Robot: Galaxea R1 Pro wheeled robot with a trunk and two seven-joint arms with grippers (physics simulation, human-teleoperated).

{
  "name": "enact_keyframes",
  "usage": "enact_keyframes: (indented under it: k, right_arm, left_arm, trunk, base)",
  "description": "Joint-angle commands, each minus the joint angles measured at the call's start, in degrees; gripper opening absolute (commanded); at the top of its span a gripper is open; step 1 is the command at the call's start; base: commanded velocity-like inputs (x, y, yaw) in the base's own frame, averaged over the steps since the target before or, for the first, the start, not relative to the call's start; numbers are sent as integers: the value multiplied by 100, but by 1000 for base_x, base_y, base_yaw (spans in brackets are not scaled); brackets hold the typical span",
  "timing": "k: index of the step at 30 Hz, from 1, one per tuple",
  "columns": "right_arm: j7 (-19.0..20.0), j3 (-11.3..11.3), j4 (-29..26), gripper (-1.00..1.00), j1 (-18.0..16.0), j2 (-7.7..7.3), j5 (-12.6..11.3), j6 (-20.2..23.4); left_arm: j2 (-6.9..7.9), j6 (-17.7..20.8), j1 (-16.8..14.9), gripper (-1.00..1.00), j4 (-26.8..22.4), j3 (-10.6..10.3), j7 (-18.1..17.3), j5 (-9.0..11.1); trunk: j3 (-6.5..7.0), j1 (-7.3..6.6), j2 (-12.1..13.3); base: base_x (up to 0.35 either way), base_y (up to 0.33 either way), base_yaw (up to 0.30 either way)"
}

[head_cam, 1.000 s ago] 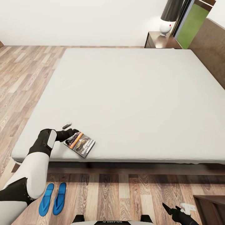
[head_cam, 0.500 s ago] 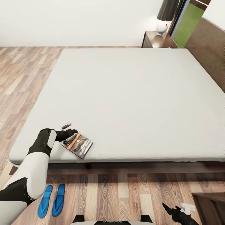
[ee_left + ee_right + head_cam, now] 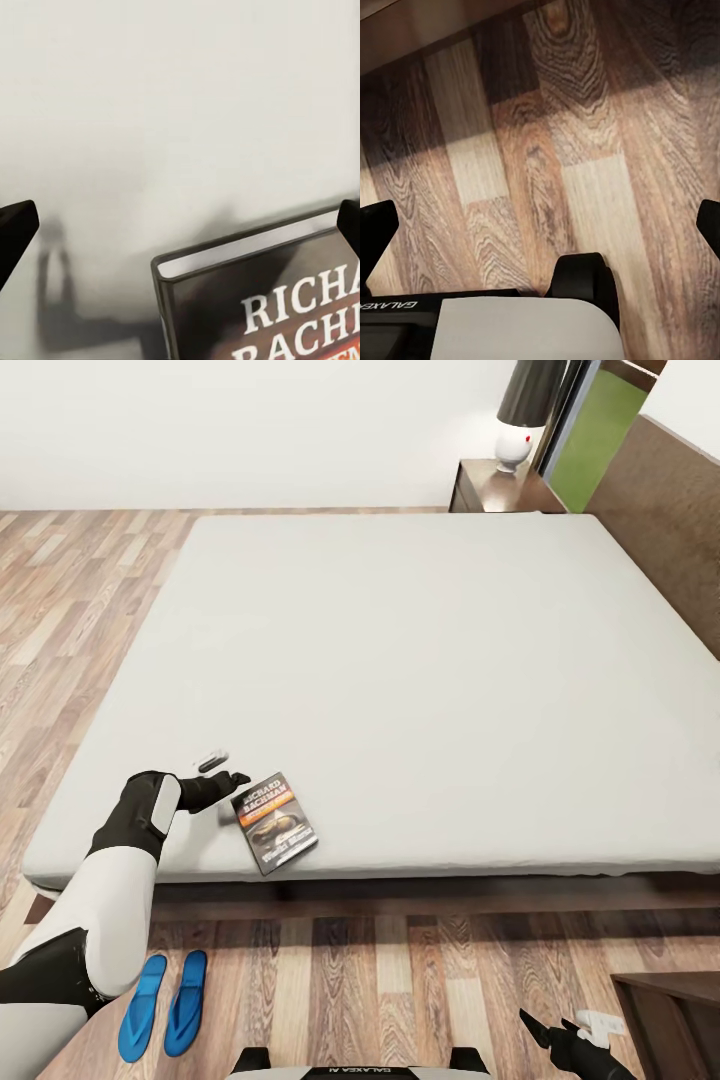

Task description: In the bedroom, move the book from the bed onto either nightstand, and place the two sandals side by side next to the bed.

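The book (image 3: 275,822) lies flat on the bed (image 3: 400,660) near its front left corner, dark cover up with white lettering and an orange band. My left gripper (image 3: 226,770) is open just left of the book's upper corner, low over the mattress. In the left wrist view the book (image 3: 262,300) lies partly between the wide-spread fingers of that gripper (image 3: 184,217). The two blue sandals (image 3: 162,1005) lie side by side on the floor by the bed's front left corner. A nightstand (image 3: 495,485) stands beyond the bed at the far right. My right gripper (image 3: 567,1025) hangs open over the floor.
A lamp (image 3: 515,445) with a white base and dark shade stands on the far nightstand. The dark headboard (image 3: 680,530) runs along the bed's right side. A dark brown furniture corner (image 3: 675,1020) juts in at the lower right. My base (image 3: 487,330) shows over the wood floor (image 3: 547,150).
The book has turned to a more upright angle and slid slightly right, away from my left gripper, which touched its corner before. The camera has shifted a little.
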Motion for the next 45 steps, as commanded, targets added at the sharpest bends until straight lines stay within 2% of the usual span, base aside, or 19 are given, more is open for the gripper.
enact_keyframes:
  k: [1,45]
  right_arm:
    - [32,-30,26,100,-10,-2,2,-26]
    - [32,-27,26,100,-10,-2,2,-27]
  left_arm:
    - [-3,53,-1,100,54,17,7,93]
    - [-12,53,-1,100,54,8,7,93]
  trunk:
    - [-4,1,-2]
    - [-4,1,-2]
  base:
    - [0,0,0]
    - [6,-10,0]
